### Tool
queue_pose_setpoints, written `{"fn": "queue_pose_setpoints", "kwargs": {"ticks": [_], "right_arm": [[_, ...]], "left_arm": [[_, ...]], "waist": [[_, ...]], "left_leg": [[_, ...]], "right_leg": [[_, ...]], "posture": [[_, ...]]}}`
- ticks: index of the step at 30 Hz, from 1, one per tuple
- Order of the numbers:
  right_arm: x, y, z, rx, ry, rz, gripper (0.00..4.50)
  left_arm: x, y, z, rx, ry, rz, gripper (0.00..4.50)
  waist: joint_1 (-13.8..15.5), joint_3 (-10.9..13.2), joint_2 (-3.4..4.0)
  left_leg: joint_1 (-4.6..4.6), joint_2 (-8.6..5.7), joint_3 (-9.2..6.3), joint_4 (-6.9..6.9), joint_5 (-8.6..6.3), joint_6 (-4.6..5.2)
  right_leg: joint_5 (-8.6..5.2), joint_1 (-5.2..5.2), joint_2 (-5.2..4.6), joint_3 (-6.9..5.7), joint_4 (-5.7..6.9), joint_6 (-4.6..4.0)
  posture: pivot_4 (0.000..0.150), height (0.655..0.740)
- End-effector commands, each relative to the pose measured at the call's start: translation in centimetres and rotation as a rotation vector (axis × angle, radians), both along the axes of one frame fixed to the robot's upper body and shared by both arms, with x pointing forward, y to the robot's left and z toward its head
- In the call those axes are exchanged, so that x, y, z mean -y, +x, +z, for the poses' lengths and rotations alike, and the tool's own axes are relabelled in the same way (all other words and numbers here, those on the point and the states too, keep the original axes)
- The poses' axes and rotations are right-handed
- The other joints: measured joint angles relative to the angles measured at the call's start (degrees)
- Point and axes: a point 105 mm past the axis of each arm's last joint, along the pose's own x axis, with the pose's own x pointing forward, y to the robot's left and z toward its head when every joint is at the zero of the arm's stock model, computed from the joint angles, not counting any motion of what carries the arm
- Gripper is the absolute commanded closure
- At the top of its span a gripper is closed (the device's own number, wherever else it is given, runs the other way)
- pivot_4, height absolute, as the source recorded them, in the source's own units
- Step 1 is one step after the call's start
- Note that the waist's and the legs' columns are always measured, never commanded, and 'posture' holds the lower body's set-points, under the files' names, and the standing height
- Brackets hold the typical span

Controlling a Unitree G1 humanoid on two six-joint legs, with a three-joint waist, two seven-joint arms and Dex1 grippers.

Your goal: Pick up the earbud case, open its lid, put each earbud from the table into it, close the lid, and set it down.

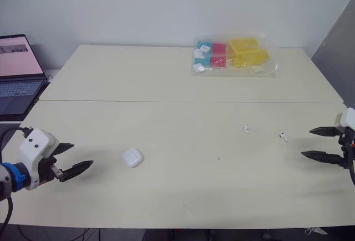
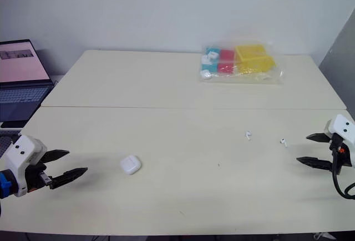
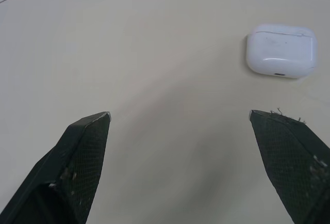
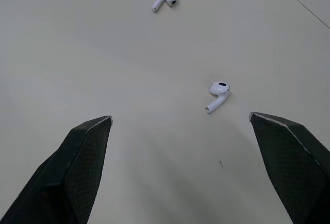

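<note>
White and smooth, the case (image 1: 132,157) would probably slip under a careless pinch. The left tool (image 1: 82,155) should line up so the case sits squarely between its fingers, then close low on the body, below the lid seam, leaving the lid free. The case lay flat and shut on the surface (image 1: 166,85), near that tool's right, off its centre line. The tool's fingers were spread, holding nothing. Two earbuds (image 1: 246,129) (image 1: 283,136) lay before the right tool (image 1: 307,142), which was also spread.
</note>
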Motion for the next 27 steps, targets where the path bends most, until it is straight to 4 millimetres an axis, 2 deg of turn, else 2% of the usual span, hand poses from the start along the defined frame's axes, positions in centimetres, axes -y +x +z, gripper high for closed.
{"fn": "queue_pose_setpoints", "kwargs": {"ticks": [1,7,15,19,23,27], "right_arm": [[-0.4,0.2,1.0,0.046,-0.004,0.027,0.02],[-1.0,0.0,0.8,0.050,0.006,0.037,0.02],[-5.0,-0.8,1.7,0.065,0.105,0.152,0.02],[-8.0,-2.0,2.0,0.039,0.155,0.257,0.02],[-12.9,-4.3,3.0,-0.039,0.257,0.425,0.02],[-16.0,-5.2,3.7,-0.039,0.329,0.513,0.02]], "left_arm": [[0.6,-0.1,1.4,0.028,0.001,-0.032,0.00],[2.2,-0.1,1.5,0.021,-0.040,-0.082,0.00],[6.0,-0.1,0.8,-0.022,-0.086,-0.210,0.00],[7.2,0.2,0.0,-0.038,-0.085,-0.256,0.00],[7.9,1.0,-1.4,-0.052,-0.042,-0.285,0.00],[8.5,2.0,-2.4,-0.045,-0.031,-0.294,0.00]], "waist": [[0.0,0.0,0.00],[0.0,0.0,0.00],[0.1,0.0,0.03],[0.1,0.0,0.04],[0.1,0.0,0.07],[0.1,0.1,-0.04]], "left_leg": [[0.00,0.00,0.00,0.00,0.00,0.00],[0.00,0.00,-0.01,0.00,0.00,0.00],[0.00,0.00,-0.01,0.01,0.00,0.00],[0.00,0.00,-0.03,0.00,0.00,0.00],[-0.02,-0.01,-0.04,0.00,0.00,0.00],[-0.01,0.00,-0.07,0.01,0.00,0.00]], "right_leg": [[0.00,0.00,0.00,0.00,0.00,0.00],[-0.01,0.00,0.00,-0.01,0.00,0.01],[-0.01,0.01,0.00,0.00,0.02,0.05],[-0.03,0.01,0.01,-0.01,0.02,0.07],[-0.04,0.01,0.01,-0.01,0.01,0.10],[-0.05,0.01,0.02,-0.03,0.02,0.15]], "posture": [[0.150,0.7400],[0.150,0.7400],[0.150,0.7400],[0.150,0.7400],[0.150,0.7400],[0.150,0.7400]]}}
